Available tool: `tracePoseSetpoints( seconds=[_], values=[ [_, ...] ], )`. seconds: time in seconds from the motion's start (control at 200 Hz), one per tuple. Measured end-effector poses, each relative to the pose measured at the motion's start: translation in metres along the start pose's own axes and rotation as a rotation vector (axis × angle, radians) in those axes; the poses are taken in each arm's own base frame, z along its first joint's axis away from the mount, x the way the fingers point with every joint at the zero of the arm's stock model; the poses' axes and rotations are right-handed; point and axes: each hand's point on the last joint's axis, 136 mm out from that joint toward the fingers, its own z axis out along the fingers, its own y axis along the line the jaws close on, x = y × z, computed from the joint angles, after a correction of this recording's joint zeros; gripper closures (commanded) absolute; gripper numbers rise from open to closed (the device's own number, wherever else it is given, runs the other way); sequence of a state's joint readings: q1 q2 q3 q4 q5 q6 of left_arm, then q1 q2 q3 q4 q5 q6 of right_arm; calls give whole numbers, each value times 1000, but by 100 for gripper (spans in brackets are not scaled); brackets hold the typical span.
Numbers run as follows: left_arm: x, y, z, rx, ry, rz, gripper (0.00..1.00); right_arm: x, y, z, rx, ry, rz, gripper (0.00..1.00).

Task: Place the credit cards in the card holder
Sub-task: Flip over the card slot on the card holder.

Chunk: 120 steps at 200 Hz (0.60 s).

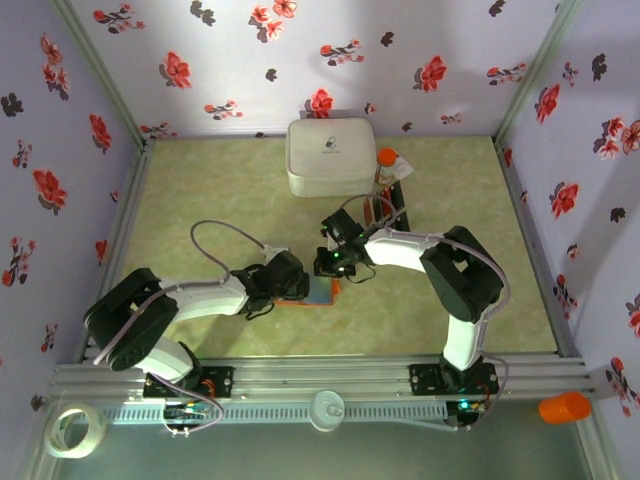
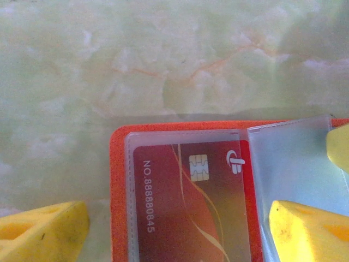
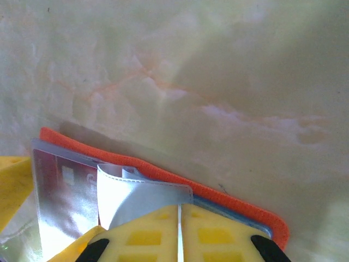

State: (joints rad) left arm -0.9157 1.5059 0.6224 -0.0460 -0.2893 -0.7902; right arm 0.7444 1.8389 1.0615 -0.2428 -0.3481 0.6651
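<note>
Centrally on the pale green marbled tabletop (image 1: 200, 200), before the large white rounded case (image 1: 330, 155), lies the open bright orange folding card holder (image 2: 117, 180). The left gripper (image 2: 177, 218) straddles it, jaws wide. The right gripper (image 3: 179, 213), jaws together, pinches its lifted clear plastic sleeve (image 3: 136, 199). A red chip credit card (image 2: 163, 180) sits pocketed inside.

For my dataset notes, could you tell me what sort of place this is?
Likely a robot test booth: flowered walls enclose a marbled table, with a left arm and a right arm bolted to a rail.
</note>
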Motion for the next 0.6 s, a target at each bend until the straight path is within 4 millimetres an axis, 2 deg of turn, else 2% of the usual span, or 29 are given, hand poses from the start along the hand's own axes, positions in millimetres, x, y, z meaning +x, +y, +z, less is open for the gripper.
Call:
tracePoseSetpoints(
  seconds=[0.11,0.24,0.6],
  values=[
    [0,0,0,-2,-8,1,14,-2,4,-8,-7,-15,4,72],
    [0,1,0,-1,-16,1,14,-5,9,-15,-18,-35,6,65],
    [-1,0,0,2,-22,1,14,-7,11,-11,-30,-35,22,66]
  ],
)
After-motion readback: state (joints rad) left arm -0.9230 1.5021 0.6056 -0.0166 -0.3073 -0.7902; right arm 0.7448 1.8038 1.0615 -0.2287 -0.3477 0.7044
